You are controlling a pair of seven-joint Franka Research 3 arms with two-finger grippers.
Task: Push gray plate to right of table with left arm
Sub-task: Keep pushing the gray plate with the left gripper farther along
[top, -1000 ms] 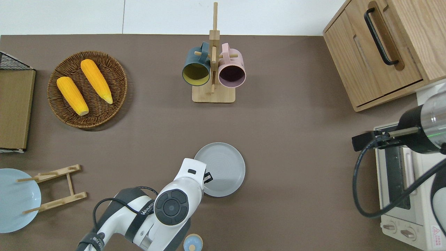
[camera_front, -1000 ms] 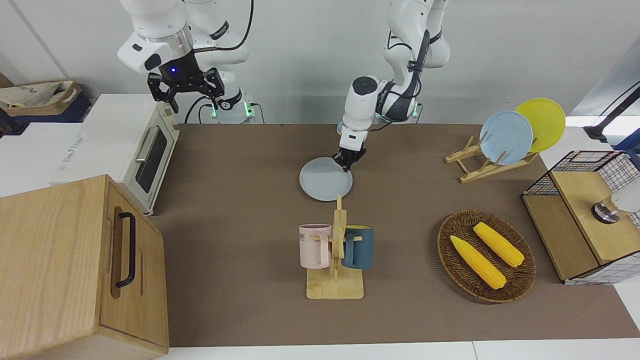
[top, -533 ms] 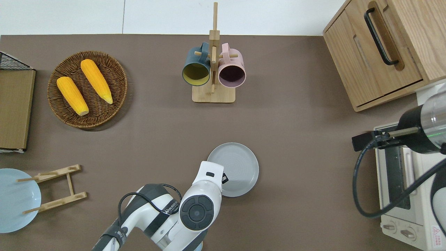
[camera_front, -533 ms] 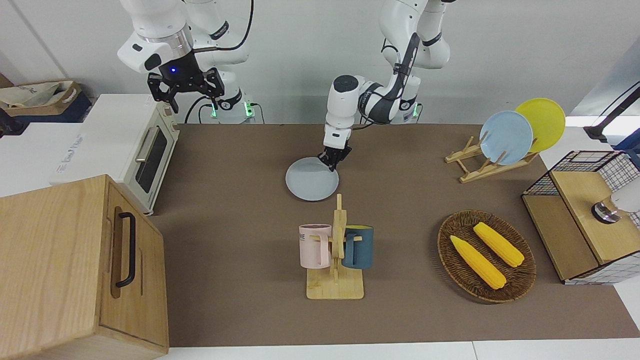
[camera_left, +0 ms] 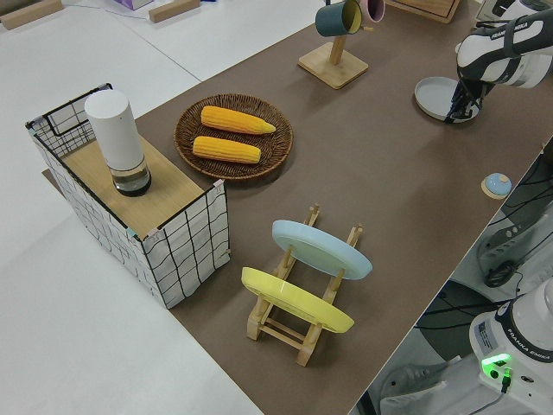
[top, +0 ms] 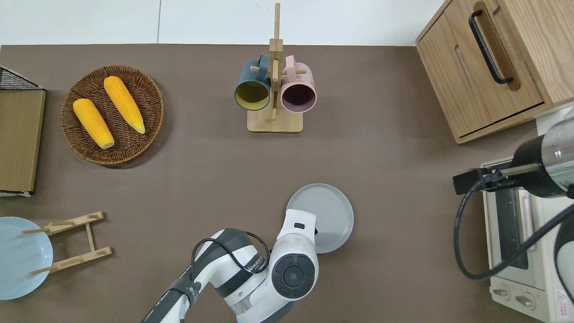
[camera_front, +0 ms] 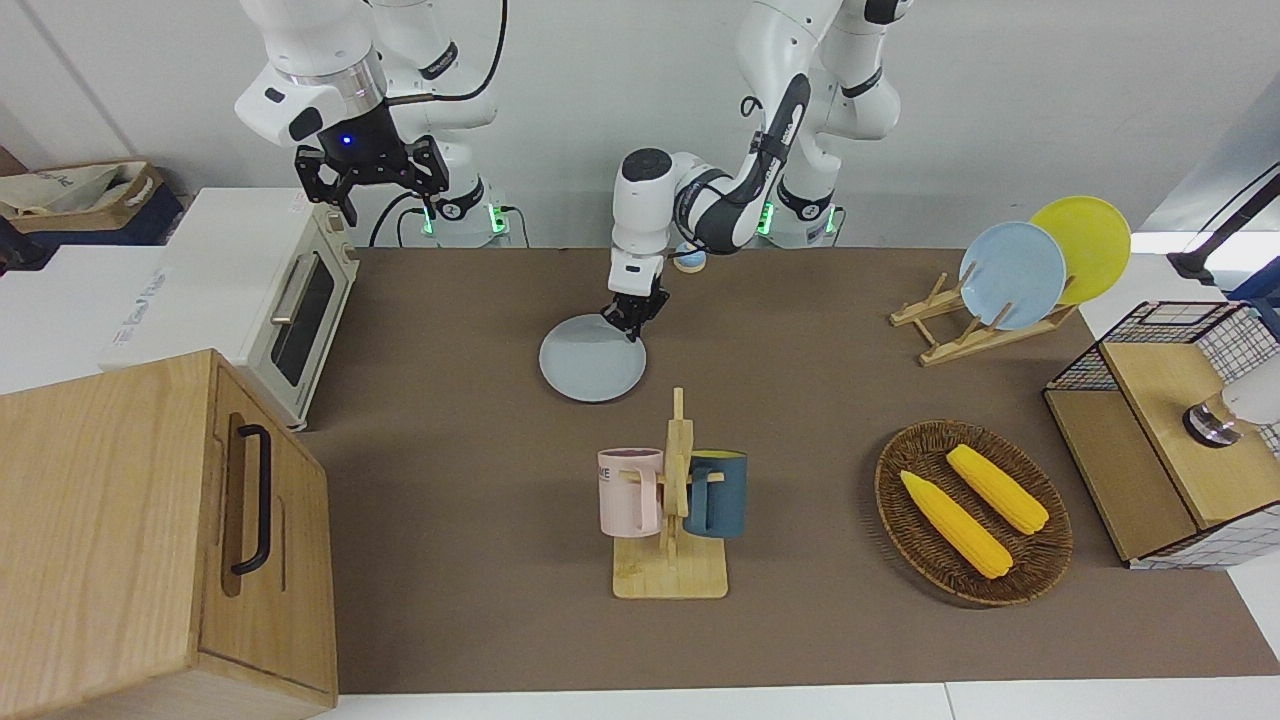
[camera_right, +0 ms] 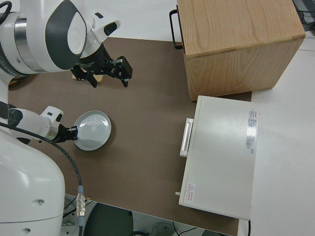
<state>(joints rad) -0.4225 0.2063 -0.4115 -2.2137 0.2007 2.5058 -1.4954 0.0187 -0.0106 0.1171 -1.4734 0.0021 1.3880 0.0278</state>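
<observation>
Black left gripper [camera_front: 626,318] is down at the gray plate [camera_front: 590,362], on the rim edge nearest the robots and toward the left arm's end; can't tell if the fingers are spread or pressed together. Plate lies flat on the brown table [camera_front: 480,450], mid-table, nearer the robots than the mug rack [camera_front: 672,520]. Toaster oven [camera_front: 285,310] and wooden cabinet [camera_front: 150,540] sit at the right arm's end. Right gripper [camera_front: 372,175] parked, fingers spread.

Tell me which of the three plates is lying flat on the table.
The gray plate, flat on the table at the left hand. The blue plate and yellow plate stand in the wooden rack.
</observation>
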